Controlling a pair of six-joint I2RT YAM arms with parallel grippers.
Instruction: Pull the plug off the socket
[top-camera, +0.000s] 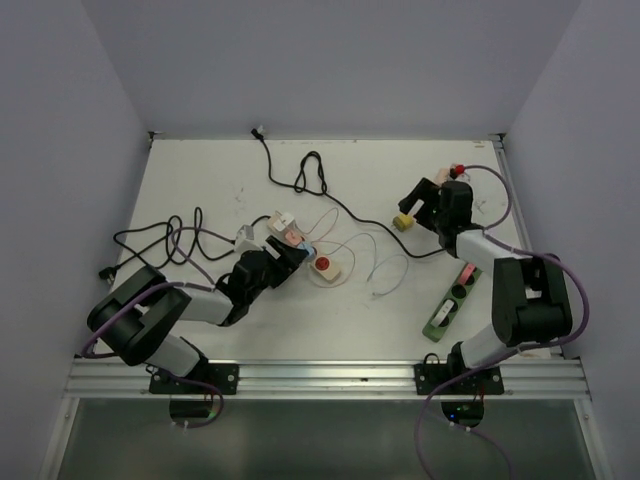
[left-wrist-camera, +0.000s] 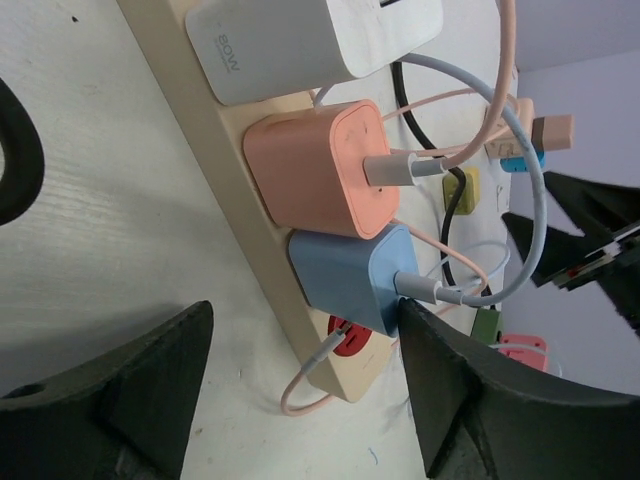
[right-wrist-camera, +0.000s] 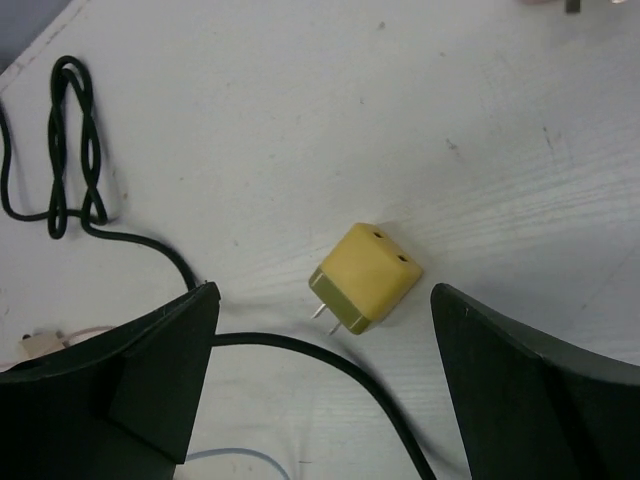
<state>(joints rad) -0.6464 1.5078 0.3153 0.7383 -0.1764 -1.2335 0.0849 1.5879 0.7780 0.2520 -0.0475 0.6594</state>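
Right gripper (right-wrist-camera: 325, 292) hangs over the yellow plug (right-wrist-camera: 365, 277), jaws wide apart, one on each side, neither touching it. The plug lies on its side on the table (right-wrist-camera: 250, 120), both prongs bare and in the open, so it is in no socket. A black cable (right-wrist-camera: 330, 365) runs just beside it, under the jaws.

Left gripper (left-wrist-camera: 305, 305) sits at the end of the power strip (left-wrist-camera: 258, 255), jaws apart too and clamped on nothing. The right-hand finger looks to be against the corner of the blue charger (left-wrist-camera: 345, 280); the other finger is clear of the strip. Three chargers are seated in the strip: white charger (left-wrist-camera: 300, 40), orange charger (left-wrist-camera: 320, 165) and the blue one, the last two with their leads plugged in.

In the top view the yellow plug is on the right half of the table, well apart from the strip on the left.

Progress, as a judgement: if the yellow plug is the target, the work on it is not finished – plug out, lying loose, nothing held – and the right gripper has yet to close on it. If one of the strip's chargers is meant, that pull is not yet done. I can't tell which from these views, but the bare-pronged plug under open jaws points to the first reading.
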